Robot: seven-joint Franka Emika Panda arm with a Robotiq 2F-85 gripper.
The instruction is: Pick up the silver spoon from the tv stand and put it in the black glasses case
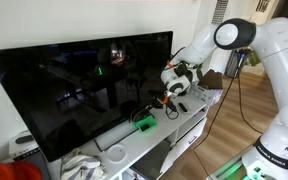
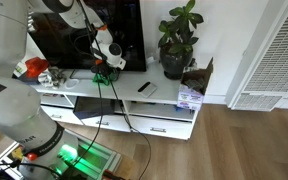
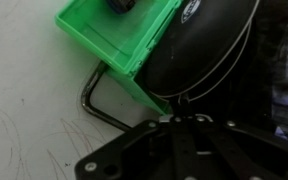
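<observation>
My gripper (image 1: 172,86) hangs over the white tv stand (image 1: 189,125) in front of the big black TV, just above the bright green box (image 1: 142,124). It also shows in an exterior view (image 2: 106,62). In the wrist view the dark fingers (image 3: 174,120) meet at the middle and look shut, with a small pale glint at the tips. I cannot make out the silver spoon. A black rounded oblong object (image 3: 199,50), seemingly the black glasses case, lies against the green box (image 3: 114,35). A thin bent dark rod (image 3: 96,98) runs under the box.
The big black TV (image 1: 79,85) stands close behind the gripper. A potted plant (image 2: 177,40) and an open cardboard box (image 2: 192,88) stand at one end of the stand. A flat pale remote-like thing (image 2: 144,88) lies on top. Cables hang down the front.
</observation>
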